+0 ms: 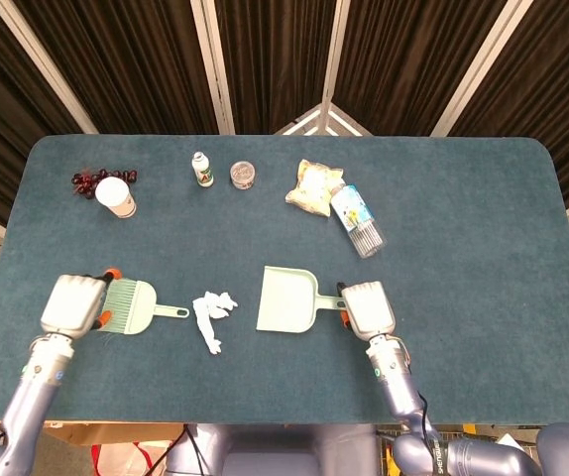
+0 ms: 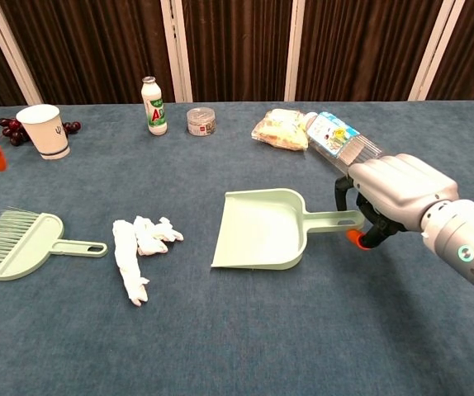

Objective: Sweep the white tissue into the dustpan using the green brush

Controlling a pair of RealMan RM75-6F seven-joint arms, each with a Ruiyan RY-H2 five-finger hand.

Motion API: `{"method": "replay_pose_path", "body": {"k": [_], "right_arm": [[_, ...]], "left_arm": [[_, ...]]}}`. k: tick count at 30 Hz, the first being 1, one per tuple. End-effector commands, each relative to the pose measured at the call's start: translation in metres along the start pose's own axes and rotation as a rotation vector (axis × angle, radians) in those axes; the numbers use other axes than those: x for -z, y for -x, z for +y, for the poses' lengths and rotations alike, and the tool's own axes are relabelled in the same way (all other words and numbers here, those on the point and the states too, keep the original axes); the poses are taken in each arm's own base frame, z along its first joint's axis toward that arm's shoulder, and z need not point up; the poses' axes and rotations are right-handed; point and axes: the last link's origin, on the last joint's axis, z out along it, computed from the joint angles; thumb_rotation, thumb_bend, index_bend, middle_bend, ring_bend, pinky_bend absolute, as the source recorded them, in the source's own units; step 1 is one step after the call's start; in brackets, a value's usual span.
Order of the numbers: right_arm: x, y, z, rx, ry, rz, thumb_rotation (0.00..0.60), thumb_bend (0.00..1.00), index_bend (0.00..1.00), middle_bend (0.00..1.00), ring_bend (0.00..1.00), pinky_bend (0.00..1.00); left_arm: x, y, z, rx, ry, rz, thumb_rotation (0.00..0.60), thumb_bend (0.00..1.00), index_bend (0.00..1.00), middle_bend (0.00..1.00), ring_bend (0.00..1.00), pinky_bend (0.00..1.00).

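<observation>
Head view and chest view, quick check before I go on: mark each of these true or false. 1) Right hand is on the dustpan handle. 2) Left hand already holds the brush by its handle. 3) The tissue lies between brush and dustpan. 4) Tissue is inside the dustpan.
1) True: the right hand grips the handle of the dustpan.
2) False: the left hand is at the bristle end of the green brush; its handle lies free.
3) True: the white tissue lies between them.
4) False: it lies on the table, left of the dustpan.
</observation>
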Motion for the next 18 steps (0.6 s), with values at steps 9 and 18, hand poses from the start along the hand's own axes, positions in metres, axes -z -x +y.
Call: {"method": "replay_pose_path", "body": {"k": [9, 18], "right_arm": [[0.000, 0.000, -0.002, 0.016, -0.005, 0.010, 0.600, 0.44, 0.57, 0.80, 0.81, 0.90], [-0.001, -0.001, -0.004, 0.016, -0.005, 0.016, 0.600, 0.44, 0.57, 0.80, 0.81, 0.90]], "left_arm": [[-0.028, 0.015, 0.038, -0.121, 0.061, -0.069, 0.600, 0.35, 0.44, 0.81, 0.79, 0.81], [-0.034, 0.026, 0.062, -0.161, 0.076, -0.140, 0.600, 0.35, 0.45, 0.82, 0.80, 0.83]]}}
